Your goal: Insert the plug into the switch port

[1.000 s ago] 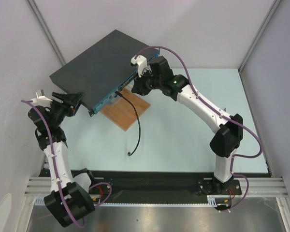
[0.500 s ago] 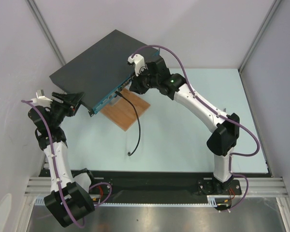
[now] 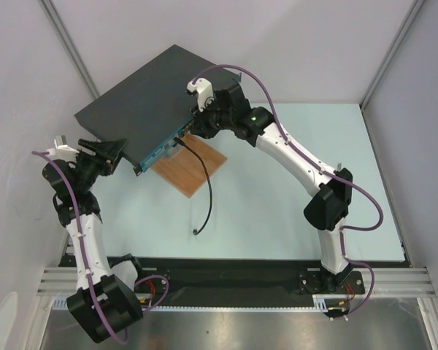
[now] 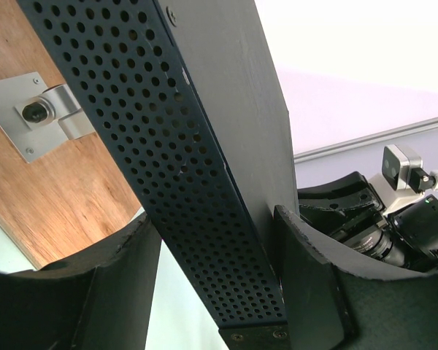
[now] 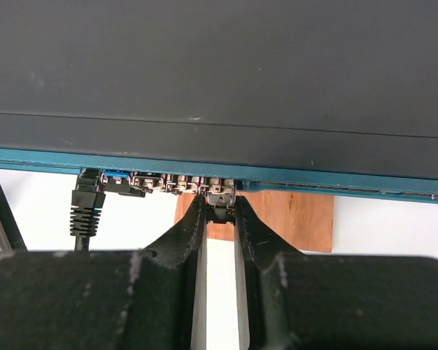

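The switch (image 3: 146,102) is a flat dark grey box with a teal front face (image 5: 168,162) and a row of small sockets. My left gripper (image 3: 119,154) stands at its left corner, and its fingers (image 4: 306,277) are shut on the perforated side (image 4: 190,168) from above and below. Over at the front face, my right gripper (image 3: 193,127) is shut on a small pale plug (image 5: 220,193). The plug's front end sits at the mouth of one socket in the row. How deep it sits cannot be told.
A brown wooden board (image 3: 197,168) with a metal bracket (image 4: 36,113) lies under the switch's front edge. A black cable (image 3: 206,189) runs from a socket further left (image 5: 84,208) down across the table. White walls stand close on both sides.
The right arm has moved slightly left and forward, with its gripper staying at the switch's front face. The left arm and the switch have not moved.
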`<state>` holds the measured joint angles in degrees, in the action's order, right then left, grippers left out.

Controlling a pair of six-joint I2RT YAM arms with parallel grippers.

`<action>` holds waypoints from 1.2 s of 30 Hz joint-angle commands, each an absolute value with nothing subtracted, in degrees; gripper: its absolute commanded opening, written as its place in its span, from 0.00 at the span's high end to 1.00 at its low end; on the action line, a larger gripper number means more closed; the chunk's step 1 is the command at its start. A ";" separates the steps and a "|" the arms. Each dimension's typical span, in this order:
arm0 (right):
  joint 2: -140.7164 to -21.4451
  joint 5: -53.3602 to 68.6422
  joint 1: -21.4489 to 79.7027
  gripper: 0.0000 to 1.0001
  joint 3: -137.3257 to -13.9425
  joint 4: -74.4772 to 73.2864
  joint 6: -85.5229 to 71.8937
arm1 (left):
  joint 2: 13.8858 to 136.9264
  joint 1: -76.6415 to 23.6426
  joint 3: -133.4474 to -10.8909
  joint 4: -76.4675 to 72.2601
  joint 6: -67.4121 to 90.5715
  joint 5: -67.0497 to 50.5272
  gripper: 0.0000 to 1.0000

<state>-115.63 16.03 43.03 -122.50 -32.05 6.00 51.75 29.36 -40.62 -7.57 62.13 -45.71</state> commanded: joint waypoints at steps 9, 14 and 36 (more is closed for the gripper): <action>-108.38 23.10 39.99 0.56 -115.60 -25.93 7.03 | 50.19 29.62 -42.36 -9.67 59.24 -46.67 1.00; -105.65 25.22 38.23 0.48 -111.63 -28.73 9.22 | 50.01 29.62 -42.28 -9.84 59.41 -46.58 1.00; -112.58 24.96 39.55 0.69 -119.62 -28.39 6.50 | 50.80 29.62 -42.98 -10.11 59.06 -46.58 1.00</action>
